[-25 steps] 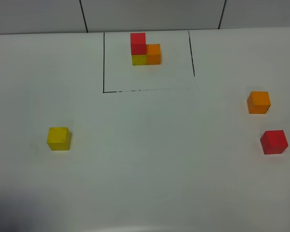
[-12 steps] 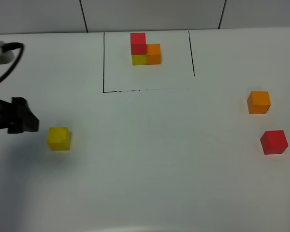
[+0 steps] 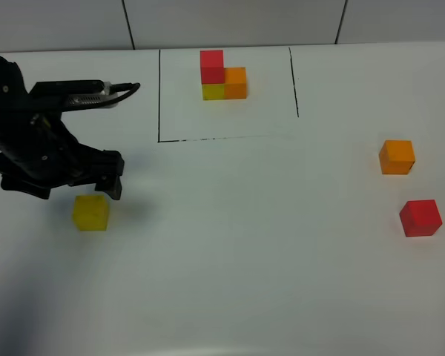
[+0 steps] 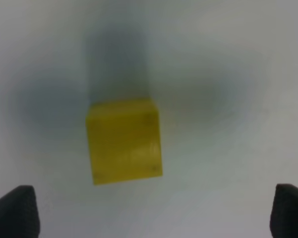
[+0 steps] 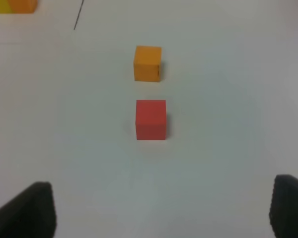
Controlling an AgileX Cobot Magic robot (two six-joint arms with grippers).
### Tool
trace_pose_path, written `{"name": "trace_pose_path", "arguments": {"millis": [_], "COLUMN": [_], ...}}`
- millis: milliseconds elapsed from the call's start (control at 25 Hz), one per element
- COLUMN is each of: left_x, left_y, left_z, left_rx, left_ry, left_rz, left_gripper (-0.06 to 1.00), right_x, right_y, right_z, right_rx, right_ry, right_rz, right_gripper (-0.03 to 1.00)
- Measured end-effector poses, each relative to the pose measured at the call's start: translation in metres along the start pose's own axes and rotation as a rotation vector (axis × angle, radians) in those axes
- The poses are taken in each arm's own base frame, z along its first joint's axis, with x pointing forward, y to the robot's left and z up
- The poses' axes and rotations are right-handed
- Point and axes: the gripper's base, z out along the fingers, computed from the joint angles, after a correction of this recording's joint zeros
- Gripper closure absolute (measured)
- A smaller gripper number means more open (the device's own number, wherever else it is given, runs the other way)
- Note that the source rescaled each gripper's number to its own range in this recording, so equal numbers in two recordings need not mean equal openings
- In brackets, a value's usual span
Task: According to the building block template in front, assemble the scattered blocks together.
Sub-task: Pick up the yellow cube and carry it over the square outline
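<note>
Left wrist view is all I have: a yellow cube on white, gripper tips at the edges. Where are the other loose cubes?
Observer: The orange cube and the red cube stand apart on the right side of the table.
Operator: And the template?
Observer: The template stands inside a black-line frame at the back middle: red on yellow, orange alongside.
Operator: Is the right gripper busy?
Observer: No, the right gripper is open, holding nothing, facing the red cube.
</note>
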Motion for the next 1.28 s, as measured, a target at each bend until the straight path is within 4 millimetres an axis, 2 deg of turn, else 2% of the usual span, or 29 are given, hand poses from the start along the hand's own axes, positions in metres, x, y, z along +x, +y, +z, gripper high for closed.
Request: {"name": "trace_pose_path", "arguments": {"millis": [200, 600, 1000, 1120, 1200, 1280], "left_x": [-0.004, -0.006, 0.011, 0.01, 0.009, 0.009], "left_y": [-0.001, 0.008, 0.016, 0.016, 0.016, 0.015], "left_z": [0.02, 0.021, 0.054, 0.057, 0.058, 0.058], "left_rx": [-0.022, -0.071, -0.073, -0.071, -0.069, -0.068], "left_ry": [0.07, 0.064, 0.04, 0.035, 0.027, 0.018], "left_rz": [-0.007, -0.017, -0.016, -0.017, -0.017, -0.017], "left_gripper": [-0.01, -0.01, 0.01, 0.12, 0.3, 0.61], "right_x": [0.0, 0.0, 0.0, 0.0, 0.0, 0.0], "right_y": [0.0, 0.0, 0.0, 0.0, 0.0, 0.0], "right_z": [0.0, 0.0, 0.0, 0.0, 0.0, 0.0], "right_rx": [0.0, 0.0, 0.0, 0.0, 0.0, 0.0], "right_ry": [0.0, 0.0, 0.0, 0.0, 0.0, 0.0], "right_rz": [0.0, 0.0, 0.0, 0.0, 0.0, 0.0], "right_gripper": [0.22, 0.22, 0.22, 0.22, 0.22, 0.22]}}
